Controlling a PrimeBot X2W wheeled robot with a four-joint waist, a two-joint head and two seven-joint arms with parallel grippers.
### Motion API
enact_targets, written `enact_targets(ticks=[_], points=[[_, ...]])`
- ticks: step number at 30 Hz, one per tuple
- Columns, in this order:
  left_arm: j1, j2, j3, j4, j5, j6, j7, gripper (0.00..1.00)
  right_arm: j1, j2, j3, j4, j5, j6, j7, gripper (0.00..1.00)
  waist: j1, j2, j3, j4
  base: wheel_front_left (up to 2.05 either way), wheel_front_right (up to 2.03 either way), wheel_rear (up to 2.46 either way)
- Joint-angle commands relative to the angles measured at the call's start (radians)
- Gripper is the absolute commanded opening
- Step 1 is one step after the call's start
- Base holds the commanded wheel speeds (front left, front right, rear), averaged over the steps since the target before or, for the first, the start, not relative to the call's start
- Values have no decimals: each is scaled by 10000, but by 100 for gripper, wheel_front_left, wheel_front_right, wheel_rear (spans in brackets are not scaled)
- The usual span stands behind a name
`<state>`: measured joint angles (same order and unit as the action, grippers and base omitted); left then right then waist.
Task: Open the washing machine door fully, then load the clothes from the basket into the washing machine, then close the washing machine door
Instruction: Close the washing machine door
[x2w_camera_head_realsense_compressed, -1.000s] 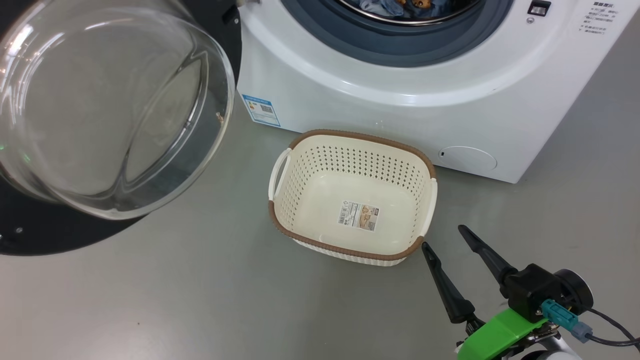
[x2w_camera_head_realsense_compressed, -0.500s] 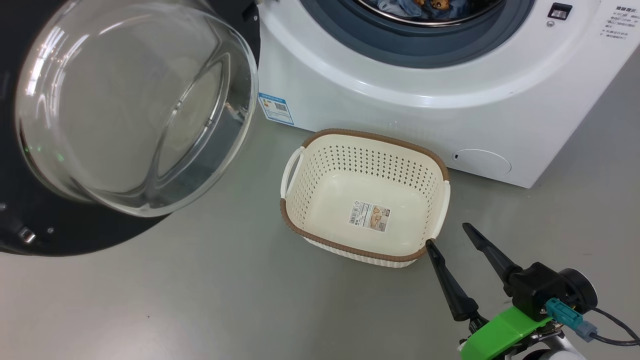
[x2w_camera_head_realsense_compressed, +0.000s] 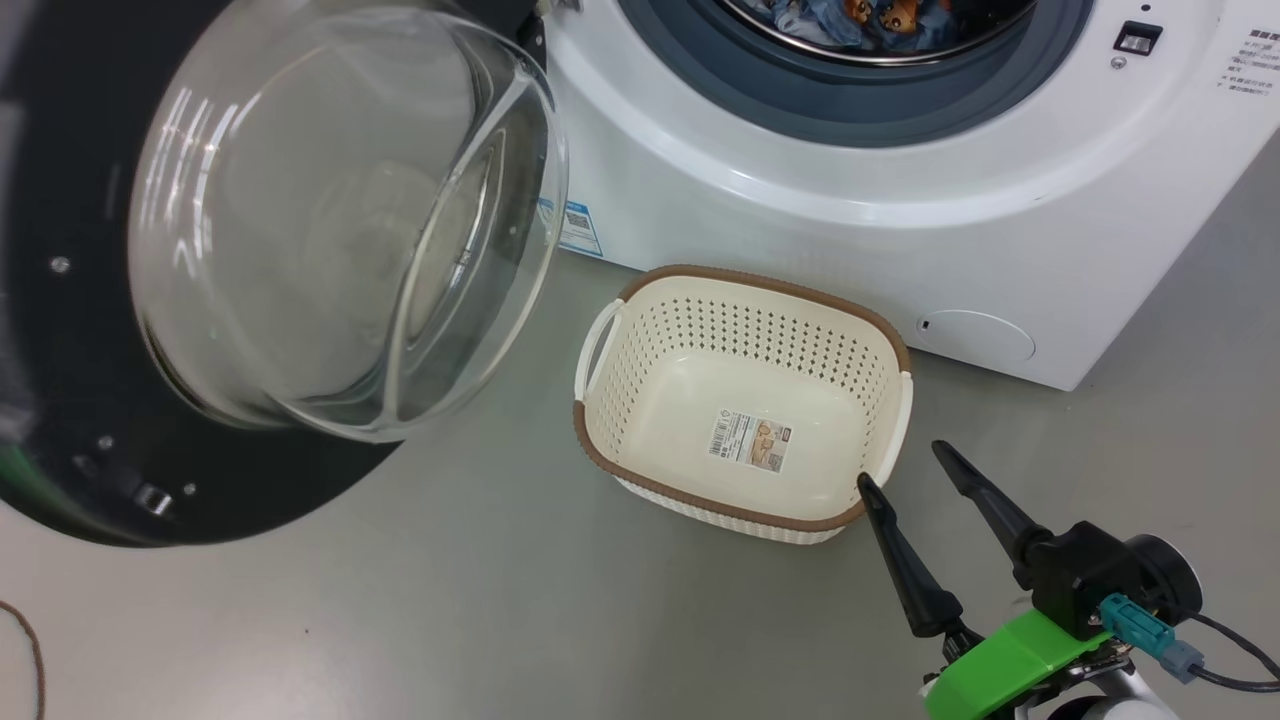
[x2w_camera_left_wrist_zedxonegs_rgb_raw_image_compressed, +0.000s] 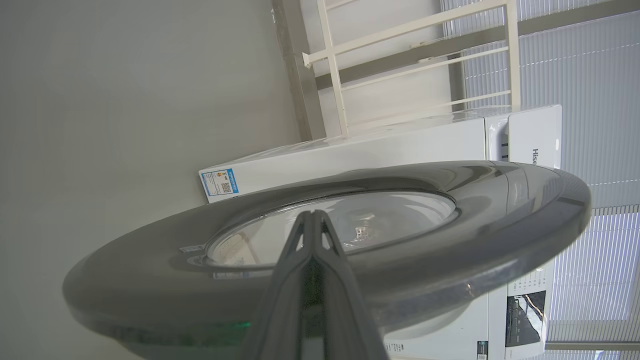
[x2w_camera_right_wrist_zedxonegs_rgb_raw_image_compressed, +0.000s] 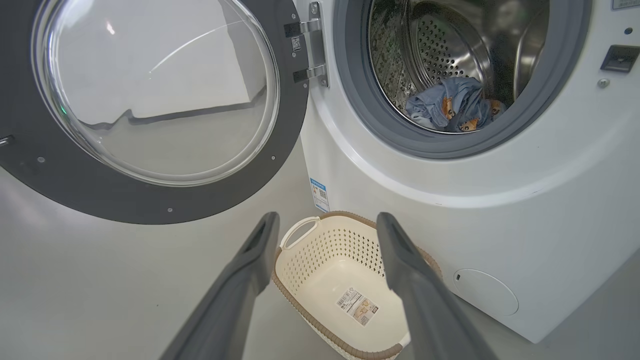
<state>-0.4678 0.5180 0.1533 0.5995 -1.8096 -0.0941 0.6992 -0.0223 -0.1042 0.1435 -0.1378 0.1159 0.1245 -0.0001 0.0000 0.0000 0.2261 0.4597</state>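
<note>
Judging the washing machine door (x2w_camera_head_realsense_compressed: 300, 250) stiff, heavy and hinged, we would push its black rim (x2w_camera_head_realsense_compressed: 60, 330) where it hangs open left of the drum (x2w_camera_right_wrist_zedxonegs_rgb_raw_image_compressed: 440, 45), left gripper (x2w_camera_left_wrist_zedxonegs_rgb_raw_image_compressed: 312, 217) shut, right gripper (x2w_camera_head_realsense_compressed: 903, 467) spread empty.

The head camera looks steeply down on the basket (x2w_camera_head_realsense_compressed: 740, 330) and washing machine door (x2w_camera_head_realsense_compressed: 60, 380), the right wrist camera faces both from low, and the left sits close outside that door.
</note>
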Motion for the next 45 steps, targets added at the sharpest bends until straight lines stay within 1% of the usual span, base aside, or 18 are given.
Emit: enact_targets(ticks=[1, 2, 4, 6, 14, 18, 21, 31, 39, 45], points=[[181, 412, 205, -554, -96, -184, 279, 0, -151, 47, 189, -342, -21, 62, 32, 100, 0, 0, -36, 31, 0, 0, 0], [181, 412, 205, -554, -96, -184, 279, 0, -151, 47, 189, -342, -21, 62, 32, 100, 0, 0, -36, 31, 0, 0, 0], [567, 300, 136, -1109, -109, -217, 479, 0, -108, 67, 135, -392, -34, 62, 41, 100, 0, 0, -86, 50, 0, 0, 0], [686, 255, 123, -1306, -105, -227, 509, 0, -87, 74, 107, -409, -33, 62, 39, 100, 0, 0, -106, 57, 0, 0, 0], [1774, -211, -113, -3183, -201, -283, 937, 0, 103, 164, -55, -439, -35, 62, -25, 100, 0, 0, -342, 16, 0, 0, 0], [2245, -426, -139, -4006, -406, -259, 1113, 0, 177, 234, -99, -425, -27, 62, -98, 100, 0, 0, -484, -119, 0, 0, 0], [2575, -558, -149, -4595, -532, -151, 1183, 0, 217, 292, -104, -422, -23, 62, -170, 100, 0, 0, -567, -305, 0, 0, 0], [3366, -910, -422, -5932, -656, -10, 1434, 0, 372, 461, -250, -331, 7, 62, -491, 100, 0, 0, -825, -1204, 0, 0, 0], [3748, -1354, -652, -6956, -791, 365, 1344, 0, 447, 524, -383, -151, 99, 62, -765, 100, 0, 0, -901, -2168, 0, 0, 0], [3642, -1696, -1000, -7203, -627, 543, 1202, 0, 380, 536, -382, 17, 331, 62, -1009, 100, 0, 0, -745, -2892, 0, 0, 0]])
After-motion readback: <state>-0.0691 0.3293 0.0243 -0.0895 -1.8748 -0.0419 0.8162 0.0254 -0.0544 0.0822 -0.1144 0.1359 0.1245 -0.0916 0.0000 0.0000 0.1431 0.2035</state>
